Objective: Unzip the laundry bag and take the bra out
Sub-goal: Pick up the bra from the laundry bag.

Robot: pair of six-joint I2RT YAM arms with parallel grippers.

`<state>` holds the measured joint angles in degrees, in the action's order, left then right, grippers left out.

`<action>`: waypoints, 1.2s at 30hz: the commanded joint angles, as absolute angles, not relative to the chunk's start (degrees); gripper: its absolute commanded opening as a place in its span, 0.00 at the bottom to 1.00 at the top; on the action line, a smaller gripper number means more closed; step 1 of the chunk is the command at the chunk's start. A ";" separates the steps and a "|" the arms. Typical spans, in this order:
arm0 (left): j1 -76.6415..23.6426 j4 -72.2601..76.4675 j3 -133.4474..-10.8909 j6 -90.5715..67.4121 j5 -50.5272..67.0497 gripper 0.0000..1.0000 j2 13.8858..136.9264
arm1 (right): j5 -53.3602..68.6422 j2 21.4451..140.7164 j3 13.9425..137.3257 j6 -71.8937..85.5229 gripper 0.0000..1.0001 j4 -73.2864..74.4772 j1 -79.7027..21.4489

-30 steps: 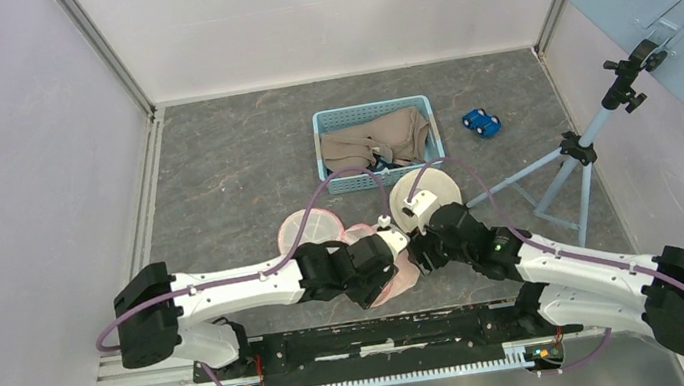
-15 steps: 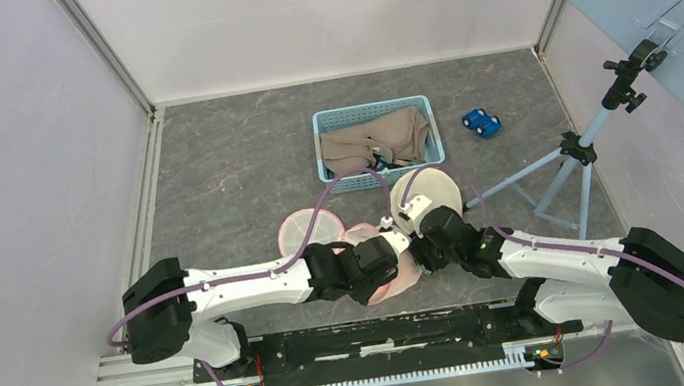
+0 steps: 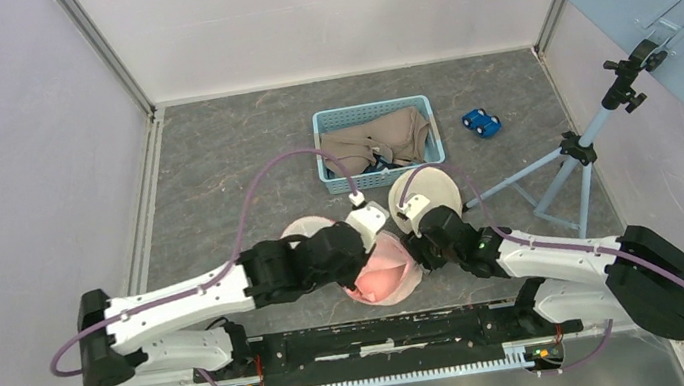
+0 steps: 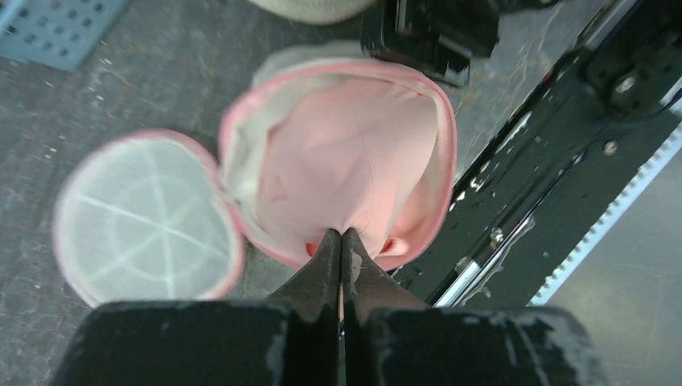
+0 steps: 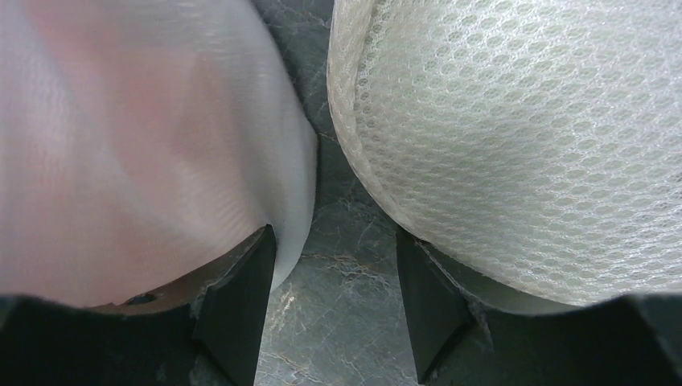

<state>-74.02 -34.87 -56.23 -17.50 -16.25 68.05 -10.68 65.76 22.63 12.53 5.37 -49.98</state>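
Note:
The round mesh laundry bag (image 4: pixel 447 137) with pink trim lies unzipped on the table, its lid (image 4: pixel 145 227) flipped off to the left. The pink bra (image 4: pixel 346 153) fills the bag's body (image 3: pixel 385 273). My left gripper (image 4: pixel 342 234) is shut over the bag's far-left rim, and the bra's cloth gathers into its tips. From above, the left gripper (image 3: pixel 370 240) sits at the bag's far-left edge. My right gripper (image 5: pixel 334 235) is open over bare table, its left finger against the bag's wall (image 5: pixel 145 145). From above, the right gripper (image 3: pixel 418 246) is at the bag's right side.
A white honeycomb-mesh dome (image 5: pixel 523 137) lies behind the right gripper and the bag (image 3: pixel 434 190). Farther back stand a blue basket (image 3: pixel 326 155) of beige clothes and a blue toy car (image 3: pixel 482 122). A tripod (image 3: pixel 567 171) stands at right. The black rail (image 3: pixel 388 333) runs along the near edge.
My left gripper has closed from open to shut and shifted to the bag's far-left side, uncovering the pink bra. The right gripper lowered slightly earlier and has since held still.

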 commanded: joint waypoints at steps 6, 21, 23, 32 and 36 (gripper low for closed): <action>-74.27 -36.63 -63.27 -20.01 -25.57 0.02 60.65 | -11.90 66.54 22.06 11.24 0.63 4.46 -49.77; -74.00 -35.45 -69.97 -19.37 -34.98 0.02 56.40 | -10.07 66.15 23.01 10.45 0.63 4.51 -49.79; -73.92 -35.20 -71.00 -18.54 -35.06 0.02 56.40 | -9.64 65.73 23.70 10.04 0.63 5.04 -49.76; -71.43 -38.32 -77.25 -15.29 -27.86 0.02 58.66 | -5.62 60.04 28.22 7.94 0.66 8.14 -49.75; -71.35 -39.11 -76.91 -15.73 -24.98 0.02 58.73 | -2.84 56.18 33.02 4.95 0.70 11.55 -49.78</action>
<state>-71.57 -37.93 -75.40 -17.85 -28.75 58.35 -6.00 60.45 26.48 8.54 10.20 -49.98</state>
